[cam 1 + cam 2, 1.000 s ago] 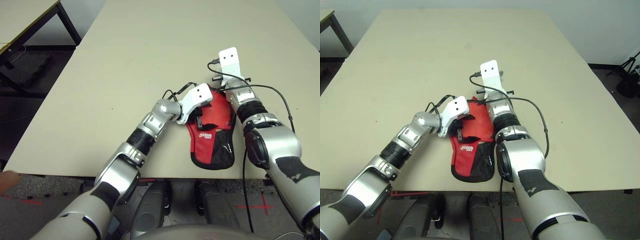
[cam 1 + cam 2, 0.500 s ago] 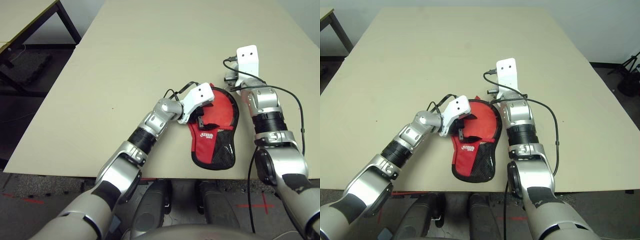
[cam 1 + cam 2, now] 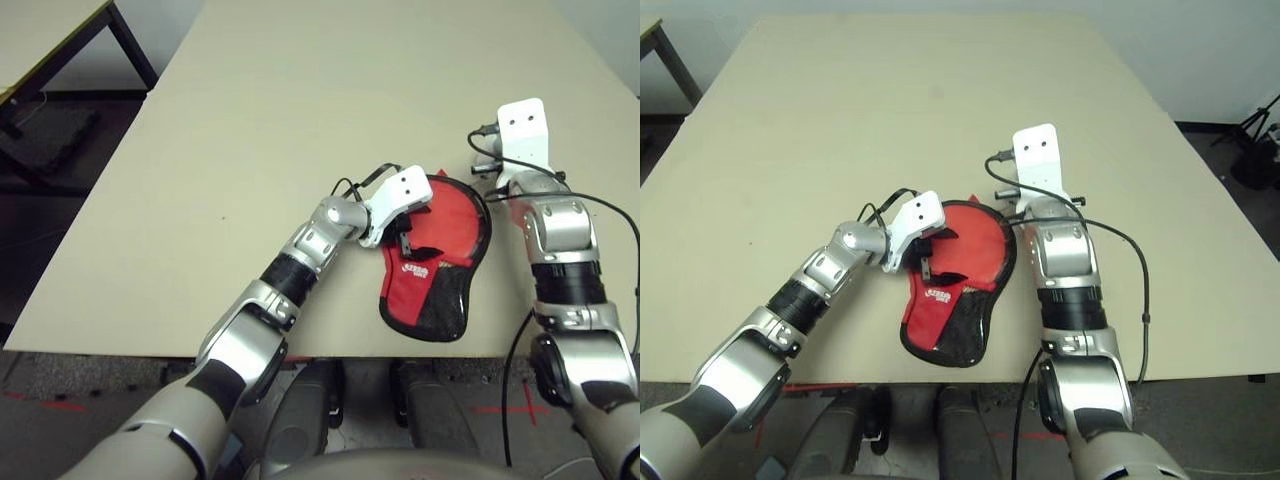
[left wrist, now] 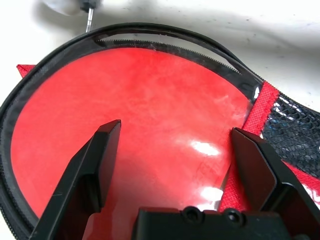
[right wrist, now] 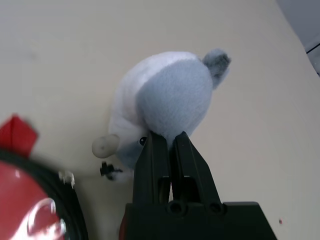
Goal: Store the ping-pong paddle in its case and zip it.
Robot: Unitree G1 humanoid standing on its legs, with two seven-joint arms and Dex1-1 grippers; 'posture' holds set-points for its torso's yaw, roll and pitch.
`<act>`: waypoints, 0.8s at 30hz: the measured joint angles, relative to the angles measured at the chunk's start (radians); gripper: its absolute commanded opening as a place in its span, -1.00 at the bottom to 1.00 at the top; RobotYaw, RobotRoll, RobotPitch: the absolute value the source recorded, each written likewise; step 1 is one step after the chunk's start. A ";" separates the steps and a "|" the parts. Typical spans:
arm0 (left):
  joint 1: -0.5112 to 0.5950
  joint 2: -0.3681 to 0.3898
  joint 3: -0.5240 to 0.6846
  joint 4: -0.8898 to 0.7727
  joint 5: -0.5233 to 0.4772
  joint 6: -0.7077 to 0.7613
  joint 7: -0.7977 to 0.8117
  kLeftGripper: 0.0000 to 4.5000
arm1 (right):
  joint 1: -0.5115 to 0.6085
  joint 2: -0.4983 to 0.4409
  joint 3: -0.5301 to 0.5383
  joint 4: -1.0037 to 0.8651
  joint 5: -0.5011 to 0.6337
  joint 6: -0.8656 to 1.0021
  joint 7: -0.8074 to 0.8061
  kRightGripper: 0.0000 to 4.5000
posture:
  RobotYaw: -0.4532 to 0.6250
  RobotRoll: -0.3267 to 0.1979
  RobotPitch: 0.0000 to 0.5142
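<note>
Eye views: Locate the case (image 3: 405, 290) lying flat on the table (image 3: 200, 250), close to the middle of the near edge, its narrow end toward that edge. The left gripper (image 3: 435, 232) reaches over the case from your left. The right forearm (image 3: 565, 270) extends beside the case, toward the far edge.

Left wrist view: Note the two fingers standing wide apart over the case's rounded part. Between them is a smooth, glossy red face inside black edging; you cannot confirm from it where the paddle is. A red strap borders the black mesh.

Right wrist view: Observe the right gripper (image 5: 172, 137) with its fingers narrow, tips together at the grey-and-white plush toy (image 5: 175, 97). You cannot tell whether they pinch its fabric. The toy is just beside the case's rounded edge.
</note>
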State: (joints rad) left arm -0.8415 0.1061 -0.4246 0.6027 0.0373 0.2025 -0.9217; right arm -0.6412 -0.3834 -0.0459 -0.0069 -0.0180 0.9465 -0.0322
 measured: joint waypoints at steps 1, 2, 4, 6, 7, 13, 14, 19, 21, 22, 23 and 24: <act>-0.003 -0.001 0.000 0.007 0.000 -0.002 0.000 1.00 | 0.006 0.000 0.000 -0.008 0.000 0.003 0.002 -0.99 | -0.40 0.25 -0.24; -0.007 -0.004 0.001 0.015 0.000 -0.006 0.000 1.00 | 0.015 0.000 0.000 -0.017 0.000 0.002 0.003 -0.99 | -0.40 0.25 -0.24; -0.017 -0.007 0.001 0.033 0.000 -0.012 -0.001 1.00 | 0.026 0.009 0.000 -0.019 -0.003 -0.004 0.003 -0.99 | -0.39 0.25 -0.23; -0.031 -0.009 0.000 0.054 0.003 -0.019 -0.004 1.00 | 0.032 0.020 -0.001 -0.019 -0.009 -0.016 0.000 -0.99 | -0.38 0.25 -0.23; -0.043 -0.010 -0.003 0.067 0.005 -0.021 -0.010 1.00 | 0.032 0.024 -0.001 -0.019 -0.013 -0.020 -0.001 -0.99 | -0.37 0.25 -0.23; -0.160 -0.029 -0.041 0.159 0.048 0.005 -0.053 1.00 | 0.035 0.032 0.000 -0.021 -0.023 -0.026 0.001 -0.99 | -0.38 0.25 -0.23; -0.174 -0.030 -0.047 0.171 0.052 0.009 -0.055 1.00 | 0.035 0.032 0.000 -0.022 -0.023 -0.024 0.003 -0.99 | -0.38 0.25 -0.23; -0.227 -0.049 -0.056 0.233 0.078 0.010 -0.062 1.00 | 0.058 0.021 0.000 -0.066 -0.024 0.007 0.020 -0.99 | -0.41 0.25 -0.24; -0.234 -0.054 -0.056 0.248 0.080 0.010 -0.062 1.00 | 0.075 0.014 -0.003 -0.104 -0.024 0.030 0.026 -0.99 | -0.42 0.25 -0.24; -0.236 -0.055 -0.055 0.254 0.081 0.010 -0.062 1.00 | 0.081 0.014 -0.005 -0.119 -0.024 0.042 0.026 -0.99 | -0.43 0.25 -0.25; -0.237 -0.057 -0.054 0.258 0.081 0.010 -0.060 1.00 | 0.085 0.014 -0.006 -0.132 -0.024 0.052 0.027 -0.99 | -0.43 0.25 -0.25; -0.237 -0.058 -0.053 0.261 0.082 0.010 -0.058 1.00 | 0.089 0.014 -0.006 -0.144 -0.024 0.059 0.027 -0.99 | -0.43 0.25 -0.25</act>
State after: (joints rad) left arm -1.0783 0.0485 -0.4772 0.8633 0.1188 0.2121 -0.9796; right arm -0.5520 -0.3692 -0.0520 -0.1513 -0.0416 1.0056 -0.0055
